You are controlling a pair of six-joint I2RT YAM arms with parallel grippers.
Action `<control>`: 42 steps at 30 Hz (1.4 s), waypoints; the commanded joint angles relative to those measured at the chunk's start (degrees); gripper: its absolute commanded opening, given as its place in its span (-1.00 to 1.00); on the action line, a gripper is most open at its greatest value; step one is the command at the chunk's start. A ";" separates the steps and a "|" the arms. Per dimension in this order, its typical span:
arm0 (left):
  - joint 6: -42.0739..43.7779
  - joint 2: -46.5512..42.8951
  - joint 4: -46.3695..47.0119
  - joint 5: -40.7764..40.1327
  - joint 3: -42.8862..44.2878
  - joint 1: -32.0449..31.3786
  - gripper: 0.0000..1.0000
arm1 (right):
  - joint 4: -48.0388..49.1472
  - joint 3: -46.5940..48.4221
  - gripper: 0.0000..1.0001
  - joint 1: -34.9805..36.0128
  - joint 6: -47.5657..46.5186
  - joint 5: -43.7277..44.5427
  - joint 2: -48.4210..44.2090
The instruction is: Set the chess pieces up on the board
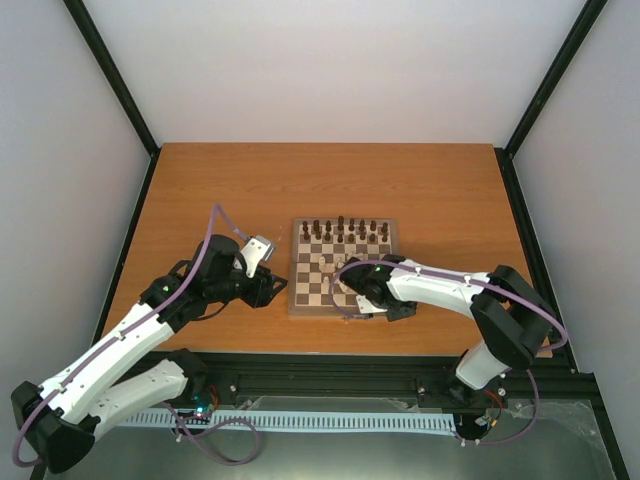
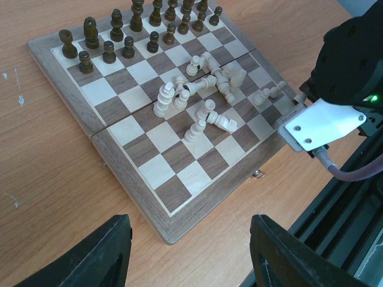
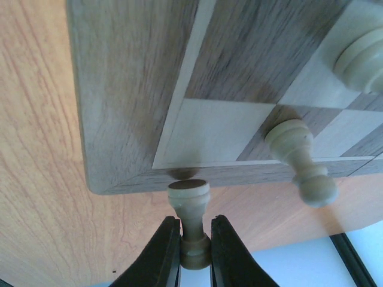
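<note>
The board (image 1: 343,268) lies mid-table. Dark pieces (image 1: 342,231) stand in its two far rows and also show in the left wrist view (image 2: 128,33). Cream pieces (image 2: 200,95) lie toppled in a heap mid-board. My right gripper (image 3: 194,224) is shut on the head of a cream piece (image 3: 189,194), base down, just above the board's border (image 3: 119,89) at a near corner. In the top view the right gripper (image 1: 372,298) is over the board's near right part. My left gripper (image 2: 191,257) is open and empty by the board's near left corner (image 2: 167,230).
A cream piece (image 3: 297,158) stands on a square close to the held one, and another (image 3: 362,60) is farther in. The right arm's wrist (image 2: 350,66) hangs over the board's right corner. The black rail (image 1: 330,372) runs along the table's near edge.
</note>
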 commanded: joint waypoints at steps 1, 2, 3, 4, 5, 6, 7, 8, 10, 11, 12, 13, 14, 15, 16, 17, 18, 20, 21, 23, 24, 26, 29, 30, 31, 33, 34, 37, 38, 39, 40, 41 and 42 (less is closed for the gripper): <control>1.03 -0.79 0.73 0.56 0.37 -0.43 0.14 | -0.90 2.03 -0.77 2.26 2.20 2.02 1.77; 1.03 -0.77 0.78 0.56 0.33 -0.42 0.14 | -1.01 2.38 -0.77 2.56 2.40 1.92 2.30; 1.03 -0.75 0.77 0.62 0.36 -0.45 0.14 | -1.00 2.65 -0.75 2.85 2.52 1.95 2.67; 1.03 -0.88 0.78 0.68 0.32 -0.43 0.14 | -1.03 2.84 -0.74 3.13 2.67 1.94 3.06; 1.03 -0.88 0.77 0.67 0.35 -0.44 0.14 | -1.05 3.05 -0.73 3.34 2.75 1.94 3.42; 0.99 -0.92 0.75 0.65 0.29 -0.43 0.14 | -1.01 3.23 -0.73 3.55 2.83 2.04 3.77; 0.97 -0.98 0.71 0.65 0.23 -0.45 0.14 | -1.03 3.39 -0.72 3.85 2.98 2.02 4.08; 0.94 -0.93 0.74 0.67 0.27 -0.45 0.14 | -0.94 3.56 -0.71 4.16 3.13 2.08 4.35; 0.98 -0.97 0.74 0.72 0.28 -0.43 0.15 | -0.83 3.77 -0.64 4.67 3.39 1.91 4.73; 0.94 -0.93 0.77 0.72 0.29 -0.48 0.14 | -0.87 3.82 -0.61 4.85 3.61 1.81 5.05; 0.94 -0.91 0.71 0.79 0.26 -0.45 0.15 | -0.89 3.95 -0.58 4.97 3.73 1.66 5.20; 0.94 -0.91 0.77 0.89 0.24 -0.43 0.15 | -0.98 4.12 -0.55 4.97 3.82 1.53 5.23; 0.94 -0.98 0.74 0.91 0.28 -0.47 0.15 | -1.01 4.33 -0.53 5.07 3.84 1.01 5.07; 0.94 -0.99 0.73 0.91 0.22 -0.50 0.15 | -1.22 4.63 -0.49 5.09 3.87 0.35 4.89; 0.94 -0.99 0.73 0.91 0.28 -0.44 0.15 | -1.48 5.00 -0.46 5.09 3.85 -0.33 4.62; 0.94 -1.02 0.77 0.91 0.29 -0.43 0.15 | -1.84 5.37 -0.44 5.09 3.87 -1.01 4.24; 0.94 -1.02 0.71 0.94 0.24 -0.47 0.15 | -2.09 5.70 -0.43 5.09 3.92 -1.62 3.88; 0.94 -1.06 0.77 1.01 0.26 -0.45 0.15 | -2.40 6.22 -0.42 5.09 3.92 -2.57 3.13; 0.92 -1.03 0.78 0.99 0.22 -0.46 0.15 | -2.45 6.28 -0.42 5.09 3.95 -3.06 2.78; 0.94 -1.06 0.77 1.01 0.27 -0.43 0.15 | -2.53 6.24 -0.42 5.06 4.15 -3.76 2.36; 0.94 -1.02 0.77 1.07 0.24 -0.43 0.15 | -2.82 6.26 -0.42 5.08 4.32 -4.04 2.22; 0.94 -0.99 0.73 1.09 0.20 -0.46 0.15 | -3.15 6.39 -0.42 5.09 4.56 -5.14 1.46; 0.94 -0.91 0.78 1.22 0.18 -0.43 0.15 | -3.57 7.11 -0.41 4.58 4.65 -8.91 -1.68; 0.94 -0.95 0.74 1.25 0.17 -0.43 0.15 | -3.91 7.77 -0.41 4.05 4.85 -11.35 -2.92; 0.92 -1.02 0.73 1.26 0.18 -0.45 0.15 | -4.25 8.55 -0.40 3.25 5.11 -14.22 -4.21; 0.85 -1.13 0.81 1.42 0.19 -0.47 0.15 | -4.20 10.00 -0.40 0.60 5.81 -22.18 -7.15; 0.85 -1.12 0.82 1.44 0.20 -0.44 0.15 | -3.76 10.22 -0.39 -0.98 6.21 -25.95 -8.56; 0.85 -1.17 0.75 1.55 0.15 -0.46 0.15 | 0.89 8.22 -0.33 -6.07 10.11 -35.36 -12.74; 0.85 -1.32 0.86 1.57 0.19 -0.51 0.15 | 2.31 7.21 -0.32 -7.60 11.66 -37.32 -13.82; 0.86 -1.31 0.87 1.61 0.19 -0.46 0.15 | 3.35 6.42 -0.31 -9.01 13.06 -39.10 -14.60; 0.85 -1.40 0.82 1.67 0.20 -0.51 0.15 | 4.41 5.47 -0.31 -10.43 14.57 -40.49 -15.23; 0.85 -1.29 0.89 1.70 0.17 -0.50 0.15 | 5.30 4.59 -0.30 -11.55 16.01 -41.54 -15.61; 0.85 -1.22 0.93 1.77 0.19 -0.51 0.15 | 6.02 3.72 -0.30 -12.63 17.10 -42.21 -15.60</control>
